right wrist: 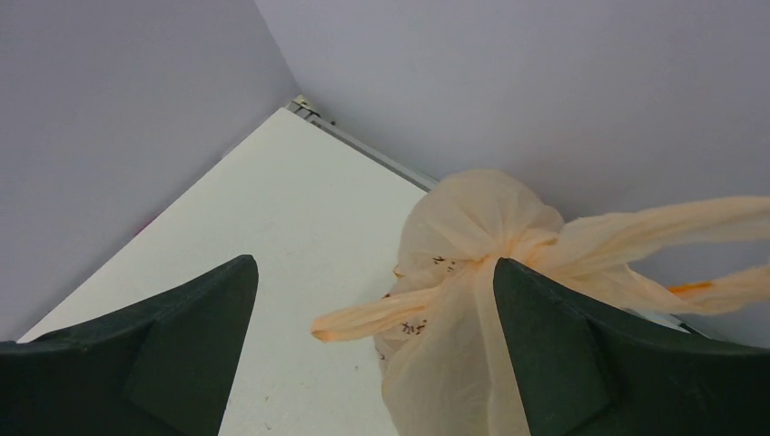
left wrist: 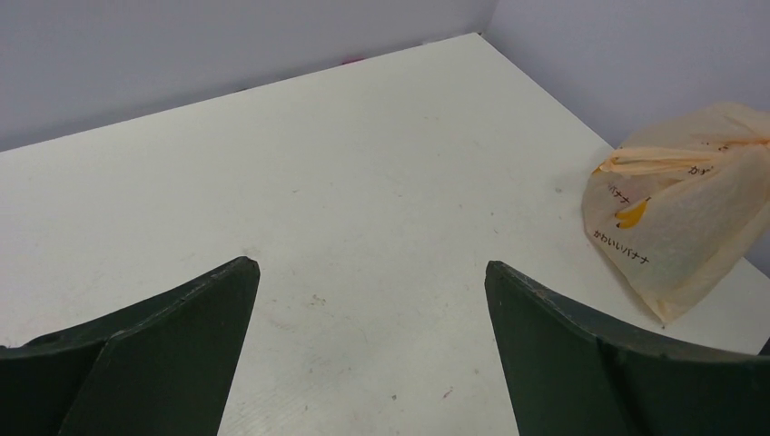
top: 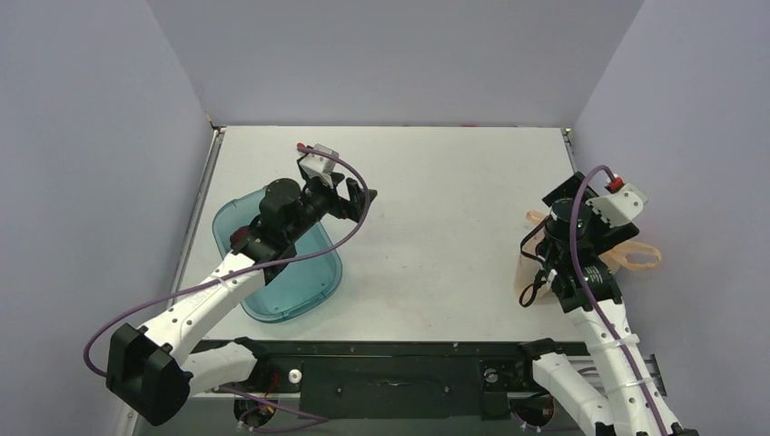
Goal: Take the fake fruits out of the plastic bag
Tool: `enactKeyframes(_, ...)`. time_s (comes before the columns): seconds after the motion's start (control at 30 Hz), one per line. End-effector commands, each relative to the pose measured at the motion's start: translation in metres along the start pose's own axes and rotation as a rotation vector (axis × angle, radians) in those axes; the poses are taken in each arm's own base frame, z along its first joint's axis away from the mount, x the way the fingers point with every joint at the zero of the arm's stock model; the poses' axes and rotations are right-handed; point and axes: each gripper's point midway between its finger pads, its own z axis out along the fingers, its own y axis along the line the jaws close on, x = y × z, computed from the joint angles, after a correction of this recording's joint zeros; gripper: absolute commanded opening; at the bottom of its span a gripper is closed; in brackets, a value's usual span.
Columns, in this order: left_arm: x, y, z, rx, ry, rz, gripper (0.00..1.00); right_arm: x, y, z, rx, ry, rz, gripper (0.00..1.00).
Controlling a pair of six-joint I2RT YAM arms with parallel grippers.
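Note:
The plastic bag (top: 636, 258) is peach-orange and knotted shut. It sits at the right edge of the table, mostly hidden under my right arm. In the right wrist view the bag (right wrist: 472, 218) lies just ahead, its knot touching the right fingertip, and a handle loop (right wrist: 363, 320) sticks out between the fingers. My right gripper (right wrist: 373, 263) is open and empty above it, also in the top view (top: 549, 263). My left gripper (top: 357, 195) is open and empty over bare table, and its wrist view (left wrist: 372, 263) shows the bag (left wrist: 676, 213) far right. A dark red fake fruit shows partly in the teal tray.
A teal see-through tray (top: 300, 292) stands on the left of the table under my left arm. Grey walls close in the back and both sides. The bag's handles (top: 643, 261) hang over the table's right edge.

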Motion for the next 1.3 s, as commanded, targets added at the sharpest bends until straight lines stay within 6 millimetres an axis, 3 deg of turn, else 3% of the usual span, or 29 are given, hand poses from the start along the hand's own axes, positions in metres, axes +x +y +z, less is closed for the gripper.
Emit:
enactKeyframes(0.0,-0.012,-0.017,0.003,0.030,-0.007,0.070,0.95,0.010,-0.050,0.000,0.183,0.001,0.077,0.98)
enactKeyframes(0.13,-0.011,-0.023,0.000,0.044,-0.006,0.079,0.95,0.020,-0.084,0.004,0.320,-0.005,0.058,0.98)
enactKeyframes(0.23,-0.012,-0.022,-0.001,0.039,-0.012,0.089,0.95,0.023,-0.092,0.005,0.364,-0.014,0.073,0.99)
enactKeyframes(0.63,-0.006,-0.023,0.000,0.064,-0.005,0.139,0.95,0.079,-0.080,0.046,0.368,0.116,0.084,1.00)
enactKeyframes(0.87,0.012,-0.022,0.014,0.075,0.055,0.148,0.95,0.097,-0.101,0.065,0.416,0.135,0.121,1.00)
enactKeyframes(1.07,0.023,-0.023,0.022,0.094,0.102,0.142,0.93,0.115,-0.080,0.072,0.265,0.196,0.138,0.99)
enactKeyframes(1.27,0.025,-0.021,0.023,0.087,0.106,0.152,0.92,0.119,-0.070,0.075,0.205,0.229,0.137,0.86)
